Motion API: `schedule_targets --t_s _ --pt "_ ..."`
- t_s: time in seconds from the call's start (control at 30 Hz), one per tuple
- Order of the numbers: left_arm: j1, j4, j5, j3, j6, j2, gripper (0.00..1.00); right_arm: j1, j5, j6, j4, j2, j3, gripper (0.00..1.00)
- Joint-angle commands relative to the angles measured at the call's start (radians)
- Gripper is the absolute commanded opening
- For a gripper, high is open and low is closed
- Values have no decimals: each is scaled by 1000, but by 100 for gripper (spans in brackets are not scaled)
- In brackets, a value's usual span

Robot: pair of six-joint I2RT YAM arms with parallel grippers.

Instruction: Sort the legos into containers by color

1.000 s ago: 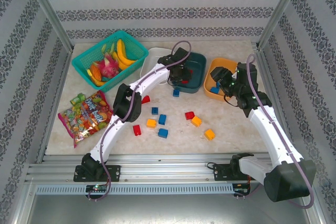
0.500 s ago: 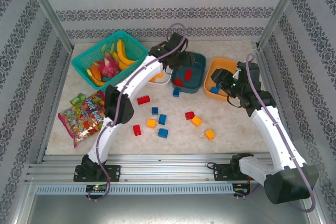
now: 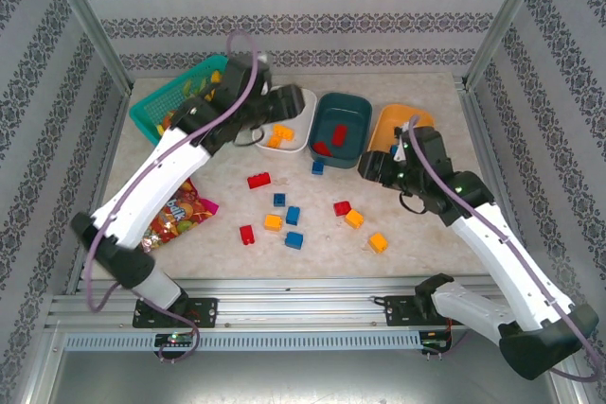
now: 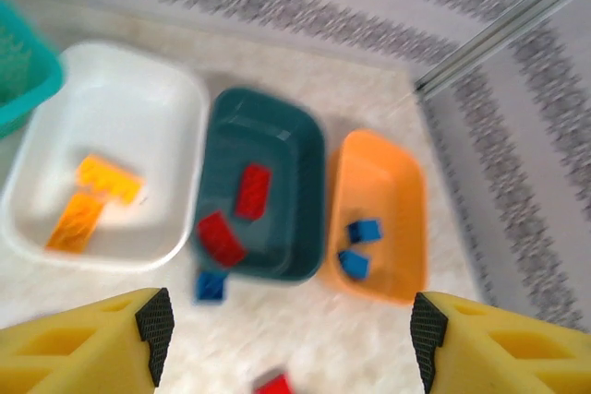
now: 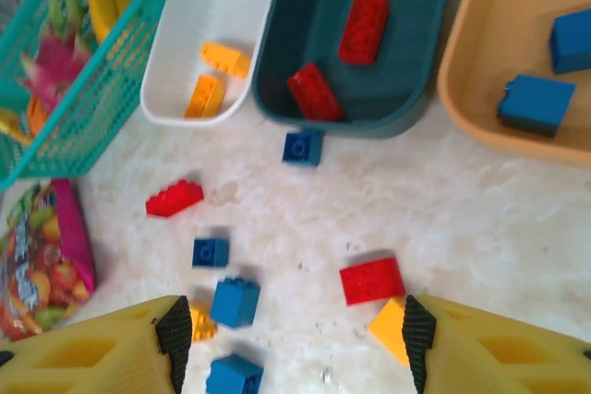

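Observation:
Three containers stand in a row at the back: a white tub with two yellow-orange legos, a teal tub with two red legos, and an orange tub with two blue legos. Several loose legos lie on the table in front, among them a red one, a yellow one and a blue one. My left gripper hangs open and empty high over the white tub. My right gripper hangs open and empty above the loose bricks.
A turquoise mesh basket of toy fruit stands at the back left. A snack packet lies at the left, partly under my left arm. Metal frame posts and patterned walls close in the table on three sides.
My left gripper opened over the teal tub, leaving a red brick in it, then swung up and left. My right gripper moved from the orange tub toward the table's middle.

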Motion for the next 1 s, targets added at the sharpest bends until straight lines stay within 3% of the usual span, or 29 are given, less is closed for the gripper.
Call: schedule_targets --t_s 0.0,0.3,0.47,0.67,0.77,0.97 --pt "-2 -17 -48 -226 -32 -144 70 101 85 12 -27 -7 -35 64" --pt "-3 -72 8 -698 -144 -504 70 356 179 69 44 146 -53 64" --pt "-3 -59 32 -852 -190 -640 70 479 141 98 89 313 -29 65" --pt "-3 -75 56 -940 -192 -749 70 579 66 -60 20 587 92 73" --pt "-3 -114 62 -952 -186 -799 70 595 62 -120 0 697 133 89" --pt "-3 -175 52 -955 -192 -876 70 602 58 -277 -39 797 176 86"
